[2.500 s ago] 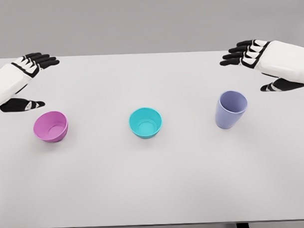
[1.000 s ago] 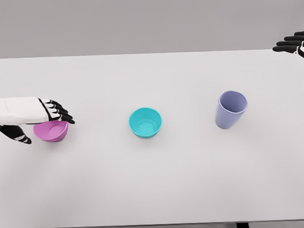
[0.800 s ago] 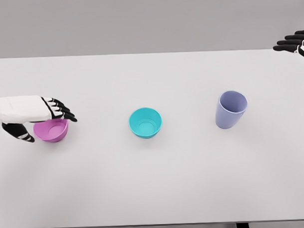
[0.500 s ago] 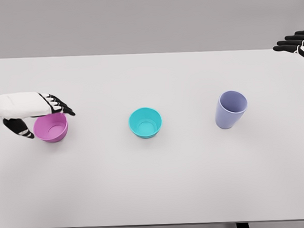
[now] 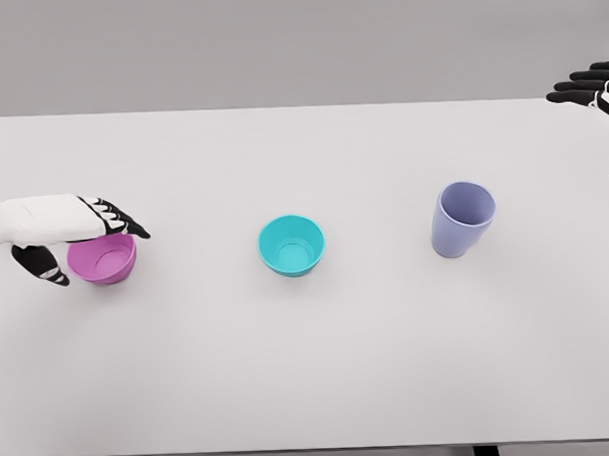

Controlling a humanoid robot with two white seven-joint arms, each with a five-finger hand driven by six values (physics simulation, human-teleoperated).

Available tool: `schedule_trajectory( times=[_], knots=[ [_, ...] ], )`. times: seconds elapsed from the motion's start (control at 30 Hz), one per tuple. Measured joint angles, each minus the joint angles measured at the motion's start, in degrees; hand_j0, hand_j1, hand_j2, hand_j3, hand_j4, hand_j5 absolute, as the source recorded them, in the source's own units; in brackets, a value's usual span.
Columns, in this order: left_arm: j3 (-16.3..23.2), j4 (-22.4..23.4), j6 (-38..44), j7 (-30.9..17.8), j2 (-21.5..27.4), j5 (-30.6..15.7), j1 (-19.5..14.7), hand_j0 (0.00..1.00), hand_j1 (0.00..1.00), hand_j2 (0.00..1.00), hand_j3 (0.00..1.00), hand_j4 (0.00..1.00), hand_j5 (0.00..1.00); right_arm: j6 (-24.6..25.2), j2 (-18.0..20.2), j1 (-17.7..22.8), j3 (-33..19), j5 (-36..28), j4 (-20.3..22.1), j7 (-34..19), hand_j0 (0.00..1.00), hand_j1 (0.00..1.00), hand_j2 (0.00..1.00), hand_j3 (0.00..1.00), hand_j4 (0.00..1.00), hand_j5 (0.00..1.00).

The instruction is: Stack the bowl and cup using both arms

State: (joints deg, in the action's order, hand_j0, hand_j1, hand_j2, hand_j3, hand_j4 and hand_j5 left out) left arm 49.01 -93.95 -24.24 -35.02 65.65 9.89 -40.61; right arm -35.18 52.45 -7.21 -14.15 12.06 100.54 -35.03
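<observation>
Pink bowl [image 5: 102, 259] sits at the table's [image 5: 309, 368] left side, upright, its far rim tucked under the left hand [image 5: 54, 225]. That hand reaches in from the left edge with its fingers [image 5: 119, 218] stretched flat over the bowl's back rim and its thumb [image 5: 41, 263] hanging down just beside the bowl's left wall (whether finger or thumb actually touches the bowl I cannot tell), so the hand straddles the rim, loosely spread and not closed on it. Well to the right, near the middle, stands a teal bowl [image 5: 291, 244], upright and alone. Farther right is a lavender cup [image 5: 461, 220], also upright. At the far right edge, only the right hand's [image 5: 592, 86] dark fingertips show, extended and holding nothing, well apart from the cup.
</observation>
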Motion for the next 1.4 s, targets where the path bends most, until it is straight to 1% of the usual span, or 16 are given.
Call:
schedule_trajectory(
  times=[0.3, 1.03, 1.4],
  knots=[
    [0.0, 0.6, 0.2, 0.0, -0.3, 0.7, 0.2, 0.98, 0.98, 0.98, 0.98, 0.98, 0.98, 0.0, -0.1, -0.4, 0.0, 0.0, 0.0, 0.0, 1.00, 1.00, 1.00, 1.00, 1.00, 1.00],
    [-0.1, 2.9, 0.3, 0.0, -2.8, 2.1, 0.2, 0.98, 0.98, 0.98, 0.98, 0.98, 0.98, 0.0, -0.8, -0.3, -1.3, 0.5, 0.0, 0.0, 1.00, 1.00, 1.00, 1.00, 1.00, 1.00],
    [0.0, 3.9, 0.2, 0.0, -3.2, 2.6, 0.3, 0.99, 0.99, 0.99, 0.99, 0.99, 0.99, 0.0, -0.4, -0.1, -1.3, 0.6, 0.0, 0.0, 1.00, 1.00, 1.00, 1.00, 1.00, 1.00]
  ],
)
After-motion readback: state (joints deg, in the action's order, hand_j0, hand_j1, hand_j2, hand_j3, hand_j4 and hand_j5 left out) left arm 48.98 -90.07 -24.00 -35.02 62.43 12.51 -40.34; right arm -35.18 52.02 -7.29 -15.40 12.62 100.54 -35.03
